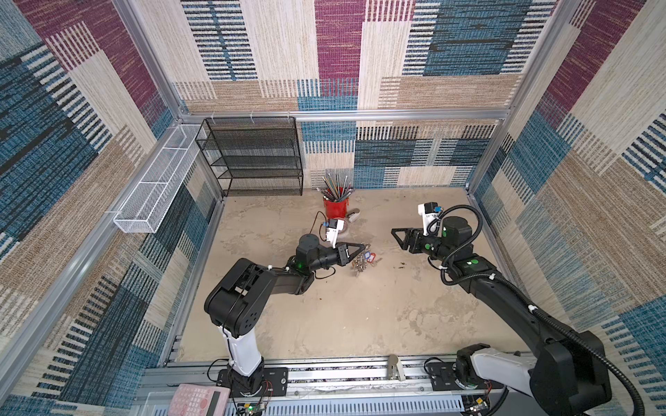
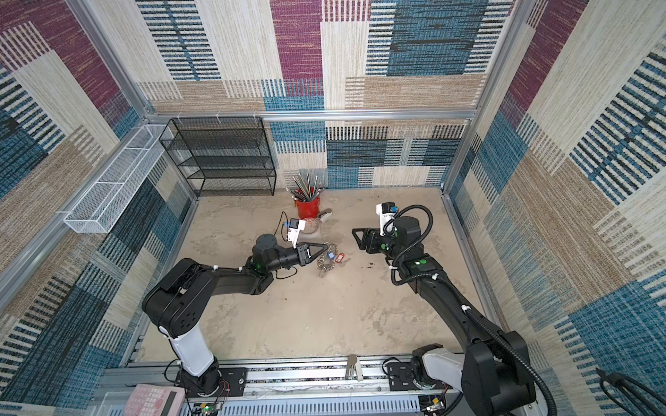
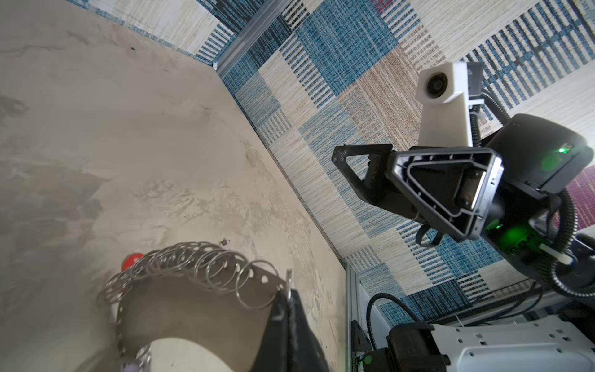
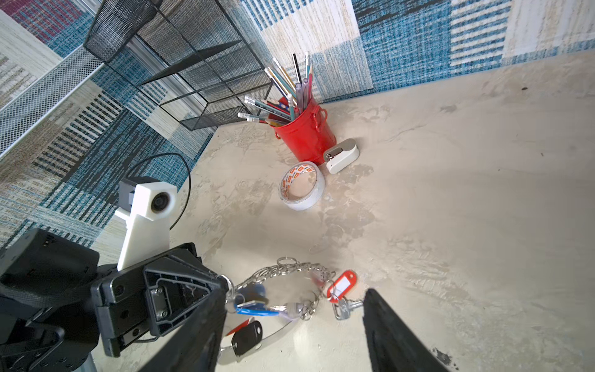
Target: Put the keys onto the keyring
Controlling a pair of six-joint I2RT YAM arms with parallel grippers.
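The keyring [image 4: 273, 335] is a grey crescent plate edged with silver split rings [image 3: 199, 264], at mid table in both top views [image 1: 360, 266] [image 2: 324, 266]. My left gripper [image 1: 364, 246] [image 3: 289, 291] is shut on one end of the plate. The keys hang at it: a blue-tagged one [image 4: 254, 310] and a black-tagged one [image 4: 246, 336] near the held end. A red-tagged key [image 4: 341, 285] [image 1: 371, 258] lies on the table beside the far rings. My right gripper [image 1: 394, 232] [image 4: 294, 290] is open and empty, off to the right of the keys.
A red bucket of pencils [image 1: 336, 207], a tape roll [image 4: 301, 185] and a small white device [image 4: 341, 154] sit behind the keyring. A black mesh shelf [image 1: 252, 155] stands at the back left, and a white wire basket [image 1: 155, 183] hangs on the left wall.
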